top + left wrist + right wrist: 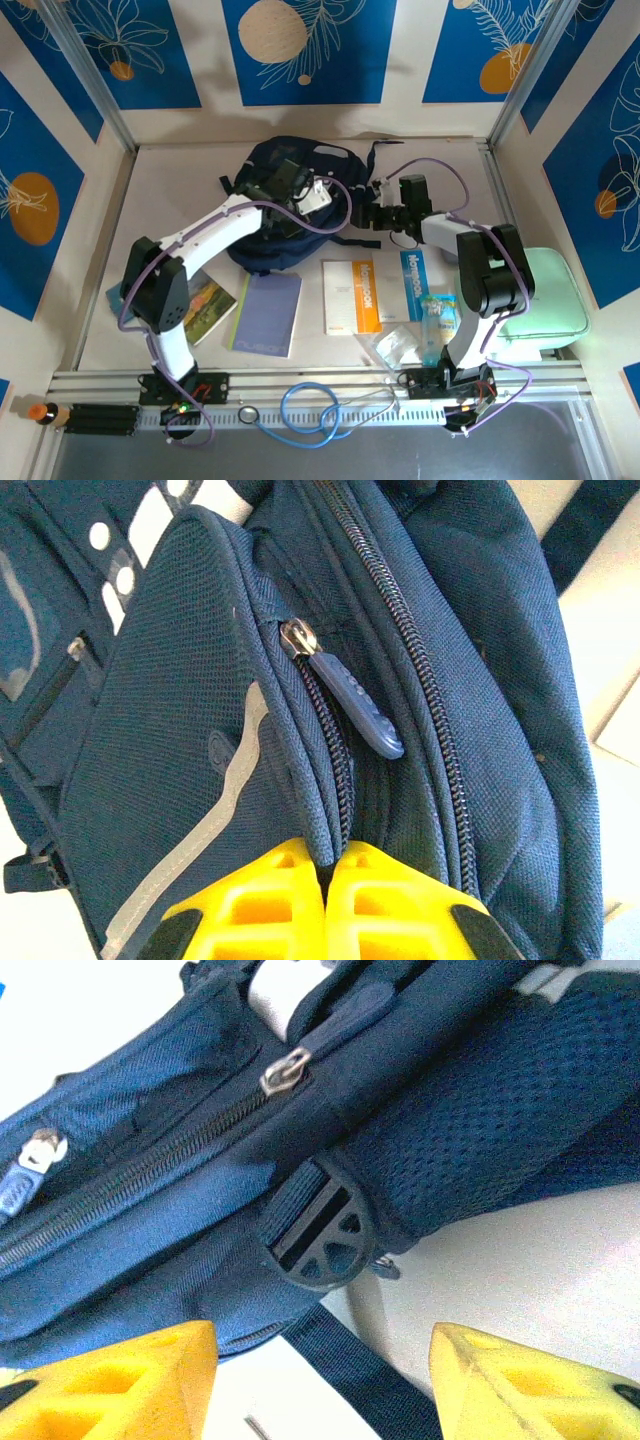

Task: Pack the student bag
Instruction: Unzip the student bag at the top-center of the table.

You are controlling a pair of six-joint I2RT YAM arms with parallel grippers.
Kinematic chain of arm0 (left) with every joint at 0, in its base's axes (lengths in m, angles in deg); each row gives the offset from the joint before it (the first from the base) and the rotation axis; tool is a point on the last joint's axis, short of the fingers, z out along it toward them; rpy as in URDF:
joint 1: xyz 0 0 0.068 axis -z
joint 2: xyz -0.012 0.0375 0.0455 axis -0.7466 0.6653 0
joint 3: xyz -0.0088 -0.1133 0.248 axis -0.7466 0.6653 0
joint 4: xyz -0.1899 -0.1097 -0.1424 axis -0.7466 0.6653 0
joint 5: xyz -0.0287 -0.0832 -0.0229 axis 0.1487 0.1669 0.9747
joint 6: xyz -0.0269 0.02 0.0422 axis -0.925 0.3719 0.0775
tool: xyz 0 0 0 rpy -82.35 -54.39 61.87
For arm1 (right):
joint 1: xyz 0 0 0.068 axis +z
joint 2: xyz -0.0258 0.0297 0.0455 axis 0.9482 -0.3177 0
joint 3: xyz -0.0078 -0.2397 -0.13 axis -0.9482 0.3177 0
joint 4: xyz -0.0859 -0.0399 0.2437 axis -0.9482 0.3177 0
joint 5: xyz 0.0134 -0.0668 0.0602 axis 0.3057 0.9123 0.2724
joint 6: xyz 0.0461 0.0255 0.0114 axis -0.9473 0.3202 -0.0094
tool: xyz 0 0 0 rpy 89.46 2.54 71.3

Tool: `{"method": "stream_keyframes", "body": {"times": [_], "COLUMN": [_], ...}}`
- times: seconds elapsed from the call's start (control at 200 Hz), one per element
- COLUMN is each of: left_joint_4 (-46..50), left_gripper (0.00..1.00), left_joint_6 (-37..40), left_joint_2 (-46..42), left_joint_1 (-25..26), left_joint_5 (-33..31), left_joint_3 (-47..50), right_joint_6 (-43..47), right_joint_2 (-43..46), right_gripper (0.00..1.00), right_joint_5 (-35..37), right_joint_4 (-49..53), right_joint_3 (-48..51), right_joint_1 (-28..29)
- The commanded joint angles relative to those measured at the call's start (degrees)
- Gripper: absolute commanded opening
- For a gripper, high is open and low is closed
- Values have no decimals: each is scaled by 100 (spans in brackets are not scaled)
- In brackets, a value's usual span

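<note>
The bag (268, 248) lies at the back middle of the table (170, 190), dark navy, with black straps trailing off its right side. The left end effector (290, 182) sits on top of it. In the left wrist view its yellow fingers (260, 905) are pressed together, pinching a ridge of bag fabric right beside a closed zip. A navy zip pull (358, 708) lies along that zip just beyond the fingertips. A pale stripe (215, 820) runs diagonally over the pocket to the left of them.

The right end effector (372, 213) is at the bag's right edge, among the straps; from above I cannot tell whether it touches them. In the right wrist view its fingers (130, 1380) stand moderately apart and hold nothing. Ahead of the gap a black buckle (325, 1235) sits on the bag's side, next to a mesh pad (480, 1130). A metal slider (285, 1070) sits higher up on another zip.

Along the near side of the table, apart from the bag, lie:
- a picture book (205, 305)
- a purple notebook (268, 312)
- a white and orange notebook (352, 295)
- a blue booklet (413, 283)
- a clear packet (395, 345)
- a mint case (540, 295) at the far right

A blue cable (310, 410) is coiled on the front rail.
</note>
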Motion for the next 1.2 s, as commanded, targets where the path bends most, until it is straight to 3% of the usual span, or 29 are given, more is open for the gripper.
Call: {"method": "stream_keyframes", "body": {"times": [0.0,0.18,0.465,0.695,0.84,0.96,1.195], "left_joint_4": [-607,-842,-1267,-1278,-1343,-1352,-1330], "left_gripper": [0,0,0,0,0,0,0], "left_joint_6": [-120,-133,-329,-355,-370,-369,-371], "left_joint_2": [-639,-1077,-1560,-1570,-1609,-1626,-1630], "left_joint_1": [-221,-481,-772,-860,-895,-922,-940], "left_joint_5": [1,211,807,965,1075,1191,1278], "left_joint_3": [-18,252,725,783,839,858,893], "right_joint_6": [338,579,1029,1430,1686,1896,2209], "right_joint_2": [-78,-108,-511,-952,-1242,-1397,-1433], "right_gripper": [56,50,52,53,50,42,42], "right_joint_5": [-250,-249,-174,-645,-479,-326,270], "right_joint_4": [-241,-185,152,121,513,817,1213], "right_joint_3": [69,18,-743,-1388,-1896,-2082,-2168], "right_joint_1": [91,191,490,640,704,704,677]}}
